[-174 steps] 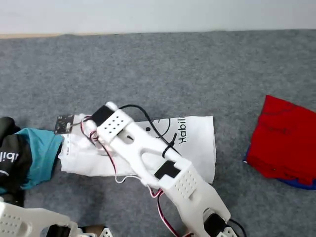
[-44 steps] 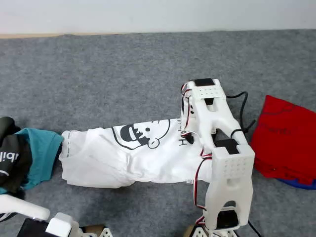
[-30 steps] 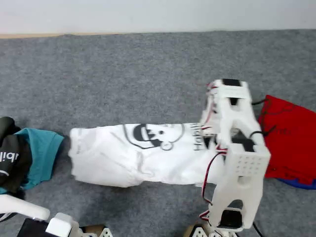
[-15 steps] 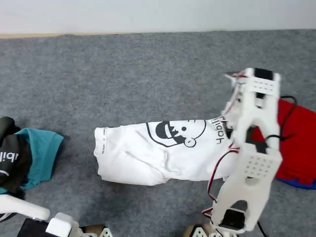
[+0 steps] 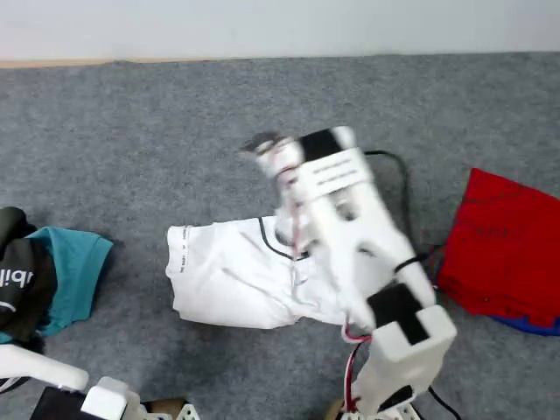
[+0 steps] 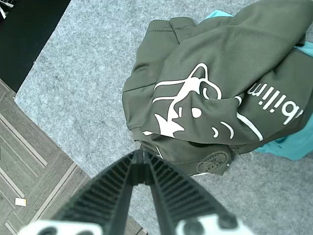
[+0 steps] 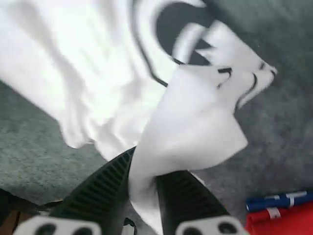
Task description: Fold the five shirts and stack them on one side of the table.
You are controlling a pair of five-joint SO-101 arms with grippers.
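Pincer on right arm (image 7: 146, 169): found clamped on a fold of white shirt (image 5: 227, 280), cloth bunched between both fingers and hanging past them. Seen from above raised at about 12 o'clock of that shirt's middle, arm crossing its 3 o'clock end. Judged mid-fold: grip taken at an edge so as to carry one end over the body and shorten the length. Found remainder lying flat on table (image 5: 175, 114), toward 7 o'clock of centre, print partly hidden under arm.

Left pincer (image 6: 141, 159): pressed together, nothing between. Hanging over dark shirt (image 6: 210, 98) near table edge. Judged parked, out of working arm's way.

Noted dark shirt crumpled atop teal shirt (image 5: 74, 262) at 9 o'clock edge. Neither folded, so judged a waiting pile.

Noted red shirt (image 5: 499, 249) folded at 3 o'clock edge, resting on blue shirt (image 5: 525, 325) with only a corner of blue showing. Judged the stack begun on that side, well apart from white shirt.

Progress judged at two of five done, third in hand.

Risk: small grip on loose cloth, possible slip or skewed fold. Advise squaring edges before release.
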